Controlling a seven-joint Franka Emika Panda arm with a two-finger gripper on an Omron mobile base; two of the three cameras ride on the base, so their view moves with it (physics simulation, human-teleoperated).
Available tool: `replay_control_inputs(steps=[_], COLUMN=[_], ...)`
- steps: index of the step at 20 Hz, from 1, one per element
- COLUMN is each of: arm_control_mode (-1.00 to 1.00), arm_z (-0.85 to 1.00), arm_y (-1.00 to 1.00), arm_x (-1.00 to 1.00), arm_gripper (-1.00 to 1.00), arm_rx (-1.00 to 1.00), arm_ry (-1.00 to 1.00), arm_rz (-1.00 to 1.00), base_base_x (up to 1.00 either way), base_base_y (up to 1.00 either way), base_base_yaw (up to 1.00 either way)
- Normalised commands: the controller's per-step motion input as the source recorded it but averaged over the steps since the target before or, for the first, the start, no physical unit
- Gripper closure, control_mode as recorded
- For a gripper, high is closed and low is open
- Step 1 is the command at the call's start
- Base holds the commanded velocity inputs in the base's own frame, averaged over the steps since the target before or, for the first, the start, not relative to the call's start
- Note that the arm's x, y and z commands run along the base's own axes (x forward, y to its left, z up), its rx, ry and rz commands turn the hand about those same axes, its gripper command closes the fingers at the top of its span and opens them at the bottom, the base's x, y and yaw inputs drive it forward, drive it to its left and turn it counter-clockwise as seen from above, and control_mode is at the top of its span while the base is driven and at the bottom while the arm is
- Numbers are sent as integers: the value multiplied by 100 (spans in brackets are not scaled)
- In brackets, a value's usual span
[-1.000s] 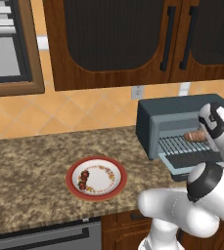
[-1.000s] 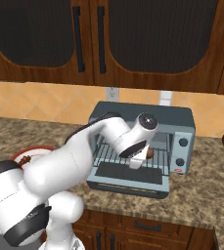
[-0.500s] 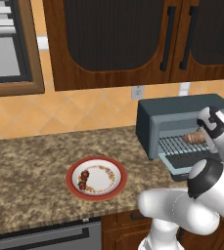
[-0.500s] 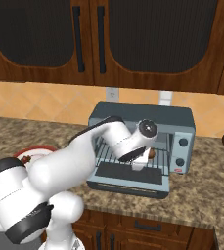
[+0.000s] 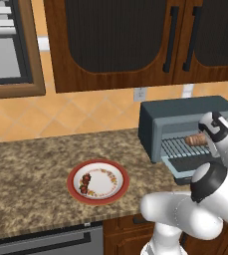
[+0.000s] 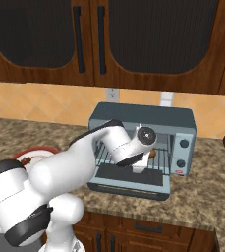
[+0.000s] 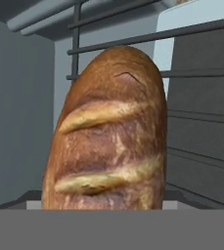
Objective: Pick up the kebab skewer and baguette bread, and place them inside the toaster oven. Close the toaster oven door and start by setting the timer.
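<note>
Hand view, close on the baguette bread [image 7: 108, 132]: oblong, rounded at the far end, glossy brown crust with pale scored slashes across it, lying across thin grey wire rack bars [image 7: 196, 73] between smooth blue-grey inner walls. Fingertips not visible there, so no telling from the pictures whether the jaws grip the loaf or stand clear of it.

Left base view: toaster oven [image 5: 158, 117], a boxy blue-grey metal shell, on a speckled brown granite counter [image 5: 31, 169] against a tan diagonal-tiled wall. Toaster oven door [image 5: 190, 167] dropped flat, dark glass in a grey frame. Loaf [image 5: 196, 140] seen as a small brown cylinder on the ribbed rack inside, just beside the white hand with its dark joint ring. Gripper [image 5: 210, 142] at the oven mouth, jaws hidden behind the wrist. Well apart to the left, a round white plate [image 5: 110, 193] with a red rim, carrying the kebab skewer [image 5: 86, 183], a short stick of dark red and brown chunks near the plate's left edge.

Right base view: white glossy arm curving into the open oven, gripper [image 6: 142, 162] low over the rack, a sliver of brown loaf [image 6: 153, 153] beside it. Two dark round knobs [image 6: 183, 143] on the right panel. Dark wood cabinets [image 6: 133, 39] with arched panels and black bar handles above.
</note>
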Motion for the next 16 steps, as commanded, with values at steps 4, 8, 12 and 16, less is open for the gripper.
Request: replay_control_inputs(steps=[4,8,12,16], arm_control_mode=[-100,-100,-100,-100], arm_z=[0,0,0,0], arm_y=[0,0,0,0], arm_x=[0,0,0,0], arm_gripper=[100,-100,-100,-100], arm_rx=[0,0,0,0], arm_ry=[0,0,0,0], arm_rz=[0,0,0,0], base_base_x=[0,0,0,0], base_base_y=[0,0,0,0], base_base_yaw=[0,0,0,0])
